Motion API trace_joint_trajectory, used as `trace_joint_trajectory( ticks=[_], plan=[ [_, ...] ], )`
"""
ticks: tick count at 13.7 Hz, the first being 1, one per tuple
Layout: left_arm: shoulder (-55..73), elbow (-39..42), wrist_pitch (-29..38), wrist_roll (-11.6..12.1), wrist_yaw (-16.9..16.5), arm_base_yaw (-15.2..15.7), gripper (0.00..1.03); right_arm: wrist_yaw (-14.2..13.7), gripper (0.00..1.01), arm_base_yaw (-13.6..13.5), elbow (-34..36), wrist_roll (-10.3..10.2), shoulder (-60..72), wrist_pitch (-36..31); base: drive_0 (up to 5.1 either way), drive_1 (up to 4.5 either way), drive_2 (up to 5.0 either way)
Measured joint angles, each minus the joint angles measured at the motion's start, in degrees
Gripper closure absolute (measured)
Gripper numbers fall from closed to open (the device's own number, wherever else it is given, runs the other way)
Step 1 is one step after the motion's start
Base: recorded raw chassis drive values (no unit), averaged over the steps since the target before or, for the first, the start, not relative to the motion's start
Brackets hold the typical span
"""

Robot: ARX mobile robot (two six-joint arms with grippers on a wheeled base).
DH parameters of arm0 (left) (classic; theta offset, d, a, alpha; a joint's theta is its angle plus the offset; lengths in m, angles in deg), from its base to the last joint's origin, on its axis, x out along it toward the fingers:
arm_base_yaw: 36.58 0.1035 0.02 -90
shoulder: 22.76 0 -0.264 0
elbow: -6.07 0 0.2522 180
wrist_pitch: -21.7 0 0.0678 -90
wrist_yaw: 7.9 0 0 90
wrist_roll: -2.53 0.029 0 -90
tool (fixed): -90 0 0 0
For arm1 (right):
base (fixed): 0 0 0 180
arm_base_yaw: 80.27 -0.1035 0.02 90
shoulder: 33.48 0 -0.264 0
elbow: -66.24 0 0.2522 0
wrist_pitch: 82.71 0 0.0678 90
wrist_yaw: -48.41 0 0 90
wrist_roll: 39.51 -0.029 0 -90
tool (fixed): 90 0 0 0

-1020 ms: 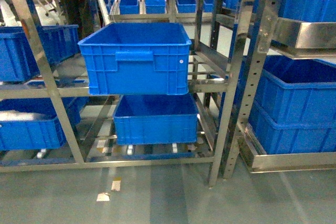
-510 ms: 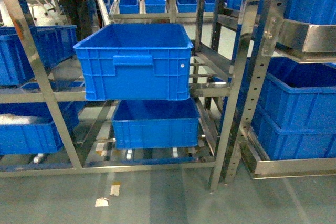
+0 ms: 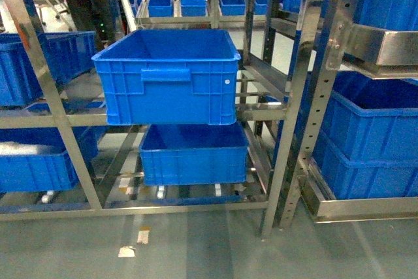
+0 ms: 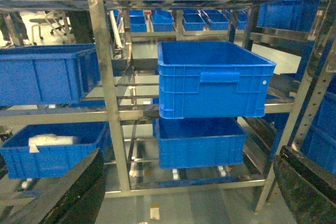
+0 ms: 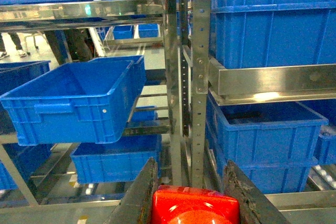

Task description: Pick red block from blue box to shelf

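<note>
Red block [image 5: 191, 206] sits pinched in my right claw [image 5: 190, 203], the two dark fingers [image 5: 137, 198] pressed against its sides, glossy top just showing at the bottom edge of my right wrist view. I hold it low and close so it rides steady while I face the shelf [image 3: 282, 106]; a loose hold on a slick little brick could let it slip on the way.

My left claw [image 4: 184, 192] stands wide apart with nothing between its pads, kept out of the way since it has no part in carrying.

Blue box, the shallow tray, is not at either of my claws, so I judge the picking is done and only the placing is left.

Ahead, a deep blue crate [image 3: 166, 76] sticks out from the middle tier, with a second crate [image 3: 193, 155] under it. More crates fill the bay to the right [image 5: 262, 135]. Bare rail beside the post looks like the open spot, though which tier is meant I cannot tell. The perforated post [image 5: 200, 72] stands close before my right claw, so I judge the reach must clear it.
</note>
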Motion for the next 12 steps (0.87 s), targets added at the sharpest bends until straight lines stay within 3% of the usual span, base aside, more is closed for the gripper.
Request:
trace_joint_trajectory(
  ticks=[8,12],
  plan=[
    [0.0,0.0,0.0,0.0,0.0,0.0,0.05,0.0,0.73,0.0,0.0,0.02,0.0,0.0,0.0,0.0,0.0],
    [0.0,0.0,0.11,0.0,0.02,0.0,0.05,0.0,0.73,0.0,0.0,0.0,-0.33,-0.04,-0.1,4.25,-4.4]
  ],
)
